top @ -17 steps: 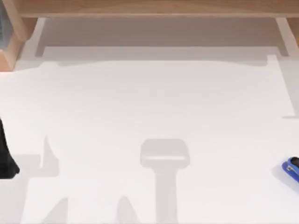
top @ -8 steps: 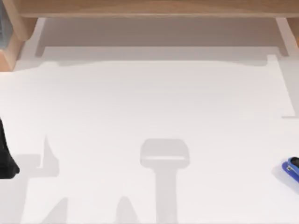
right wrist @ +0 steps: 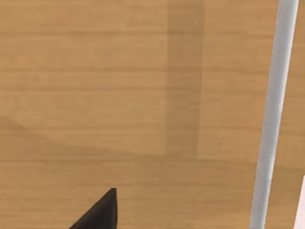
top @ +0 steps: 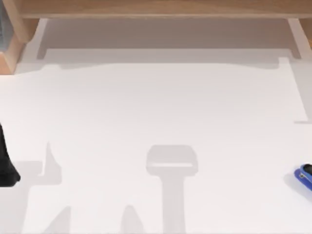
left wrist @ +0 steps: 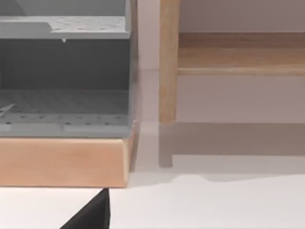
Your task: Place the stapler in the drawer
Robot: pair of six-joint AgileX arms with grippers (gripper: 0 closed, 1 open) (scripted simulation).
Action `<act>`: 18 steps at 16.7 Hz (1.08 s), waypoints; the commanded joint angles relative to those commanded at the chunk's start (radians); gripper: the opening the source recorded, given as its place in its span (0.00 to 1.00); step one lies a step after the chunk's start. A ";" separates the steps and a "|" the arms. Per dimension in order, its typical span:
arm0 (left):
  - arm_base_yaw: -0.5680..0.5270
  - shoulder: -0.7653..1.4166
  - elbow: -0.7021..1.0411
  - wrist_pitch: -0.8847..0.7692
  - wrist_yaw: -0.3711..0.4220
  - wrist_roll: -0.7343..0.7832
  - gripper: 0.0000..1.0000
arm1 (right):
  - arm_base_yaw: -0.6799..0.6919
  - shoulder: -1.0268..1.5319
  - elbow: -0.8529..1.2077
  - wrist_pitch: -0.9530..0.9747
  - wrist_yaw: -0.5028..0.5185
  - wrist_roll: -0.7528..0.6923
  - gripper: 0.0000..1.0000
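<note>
The stapler point(top: 304, 176), small and bright blue with a black part on top, lies on the white table at the far right edge of the top view, partly cut off by it. A black part of my left arm point(top: 6, 163) shows at the table's far left edge, far from the stapler. In the left wrist view a black tip of my left gripper point(left wrist: 93, 215) points toward a grey perforated unit point(left wrist: 64, 102) on a wooden base. A black tip of my right gripper point(right wrist: 99, 213) hangs before a wooden panel point(right wrist: 95, 95) with a white bar point(right wrist: 271, 119). I cannot tell which part is the drawer.
A wooden frame point(top: 156, 9) runs along the table's back edge, with posts at the left point(top: 12, 51) and right. A wooden upright point(left wrist: 167, 62) stands beside the grey unit. Soft shadows lie across the middle of the white tabletop point(top: 156, 107).
</note>
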 joint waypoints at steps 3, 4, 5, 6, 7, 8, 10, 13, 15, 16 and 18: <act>0.000 0.000 0.000 0.000 0.000 0.000 1.00 | -0.001 0.000 -0.002 0.002 -0.002 0.000 1.00; 0.000 0.000 0.000 0.000 0.000 0.000 1.00 | -0.007 -0.003 -0.010 0.008 -0.008 0.000 1.00; 0.000 0.000 0.000 0.000 0.000 0.000 1.00 | -0.014 -0.005 -0.018 0.014 -0.014 0.000 1.00; 0.000 0.000 0.000 0.000 0.000 0.000 1.00 | -0.019 -0.007 -0.026 0.019 -0.021 0.000 1.00; 0.000 0.000 0.000 0.000 0.000 0.000 1.00 | -0.025 -0.010 -0.033 0.025 -0.028 0.000 1.00; 0.000 0.000 0.000 0.000 0.000 0.000 1.00 | -0.031 -0.012 -0.041 0.031 -0.034 0.000 1.00; 0.000 0.000 0.000 0.000 0.000 0.000 1.00 | -0.045 -0.017 -0.059 0.043 -0.047 0.000 1.00; 0.000 0.000 0.000 0.000 0.000 0.000 1.00 | -0.047 -0.018 -0.061 0.044 -0.049 0.000 1.00; 0.000 0.000 0.000 0.000 0.000 0.000 1.00 | -0.042 -0.013 -0.057 0.042 -0.047 0.000 1.00; 0.000 0.000 0.000 0.000 0.000 0.000 1.00 | -0.042 -0.013 -0.059 0.035 -0.046 0.007 1.00; 0.000 0.000 0.000 0.000 0.000 0.000 1.00 | -0.042 -0.018 -0.062 -0.005 -0.040 0.047 1.00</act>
